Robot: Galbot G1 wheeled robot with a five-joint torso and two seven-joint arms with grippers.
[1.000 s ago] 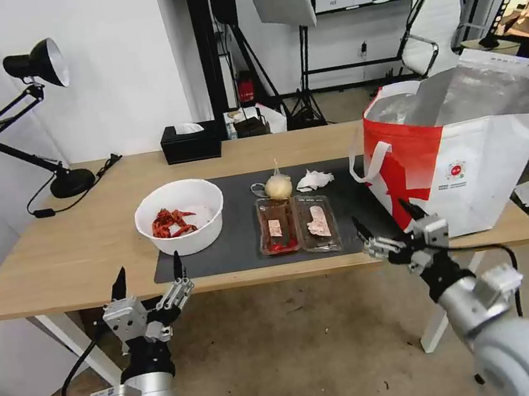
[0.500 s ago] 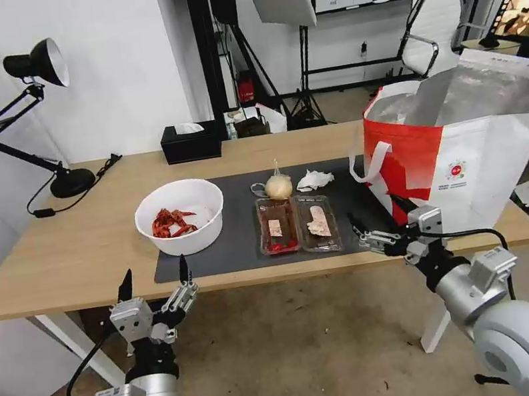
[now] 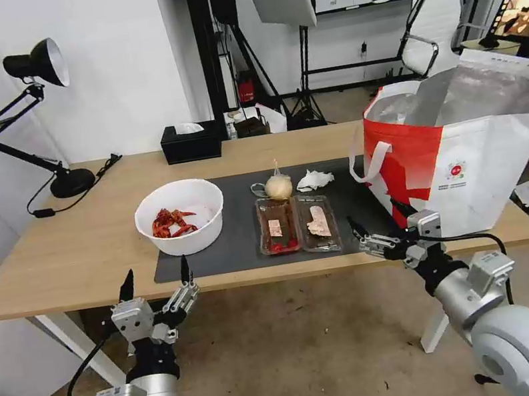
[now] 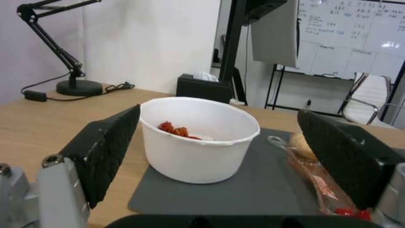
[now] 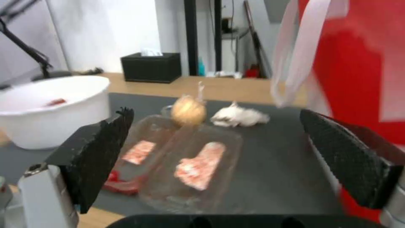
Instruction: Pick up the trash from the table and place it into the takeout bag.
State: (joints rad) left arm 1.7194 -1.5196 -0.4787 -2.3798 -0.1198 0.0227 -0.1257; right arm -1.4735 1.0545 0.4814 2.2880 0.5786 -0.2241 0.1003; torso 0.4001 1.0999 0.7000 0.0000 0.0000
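Right gripper (image 3: 376, 228): your jaws are spread wide with nothing in them, hovering at the table's near edge, just in front of the dark mat (image 3: 242, 225) and right beside the takeout bag (image 3: 466, 151).
Left gripper (image 3: 155, 277): also spread apart and empty, hanging just off the near edge in front of the white bowl (image 3: 180, 216).
Key relation: the clear clamshell tray (image 3: 296, 222) sits just ahead and a bit inboard of your right gripper. Its two halves lie side by side and each one runs long away from you, so I'd guess you want to pinch it across the short way.
Nearer arm: right for the tray, the knotted bag with the beige ball (image 3: 277, 185) and the crumpled napkin (image 3: 314, 180); left for the bowl, which sits square between the left fingers in the left wrist view.
Trash: all four pieces are on the mat, ball and napkin just behind the tray.
Bag: open-topped at the table's (image 3: 69, 244) right end, foil lining showing.
Progress: looks like nothing's been picked yet.
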